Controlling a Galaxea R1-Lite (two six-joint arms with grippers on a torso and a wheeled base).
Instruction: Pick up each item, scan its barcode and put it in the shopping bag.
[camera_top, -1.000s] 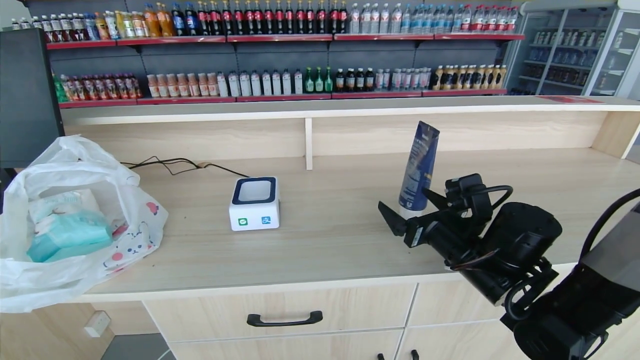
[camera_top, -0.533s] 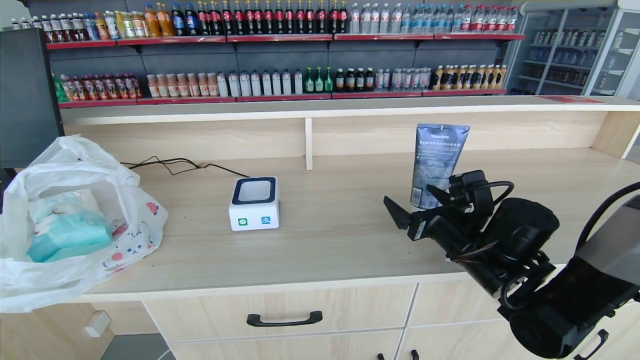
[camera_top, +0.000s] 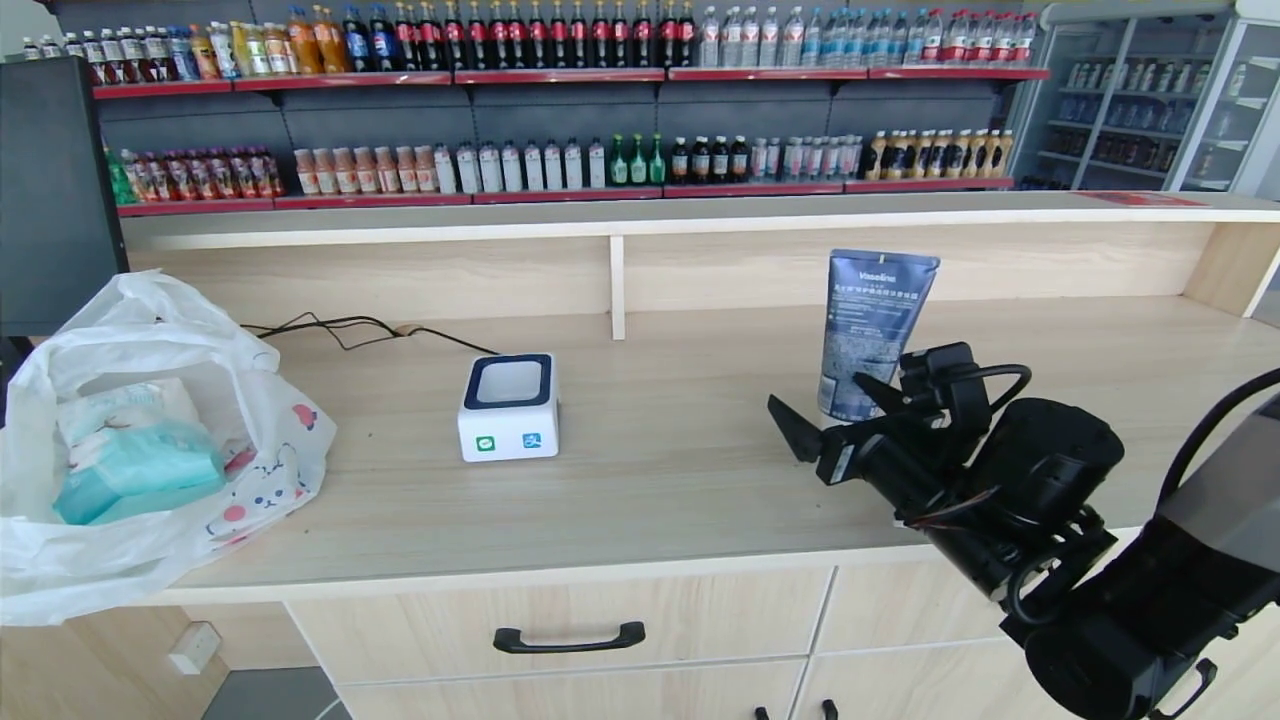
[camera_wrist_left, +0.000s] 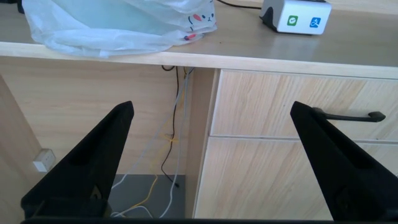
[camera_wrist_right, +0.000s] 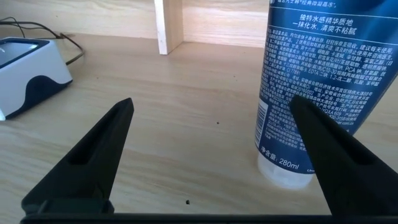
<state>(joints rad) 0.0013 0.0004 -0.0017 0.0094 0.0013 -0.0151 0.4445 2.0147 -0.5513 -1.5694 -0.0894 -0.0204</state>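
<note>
A dark blue tube (camera_top: 872, 330) stands upright on its cap at the right of the wooden counter (camera_top: 680, 470), broad printed face toward me. My right gripper (camera_top: 826, 404) hovers open just in front of it. In the right wrist view the tube (camera_wrist_right: 323, 81) stands ahead of one finger (camera_wrist_right: 342, 162), not between the two, and the right gripper (camera_wrist_right: 211, 162) holds nothing. The white scanner (camera_top: 508, 405) sits mid-counter. A white shopping bag (camera_top: 150, 440) at the left edge holds pale blue packs. My left gripper (camera_wrist_left: 211, 162) hangs open below the counter edge, facing the drawers.
A black cable (camera_top: 350, 328) runs from the scanner toward the back left. A raised back ledge with a divider (camera_top: 617, 285) borders the counter. Drawers with a black handle (camera_top: 568, 638) lie under it. Bottle shelves (camera_top: 560, 100) fill the wall behind.
The tube has turned from edge-on and slightly tilted to upright with its broad face toward me, and stands a little further right. The right gripper shifted slightly and stayed open.
</note>
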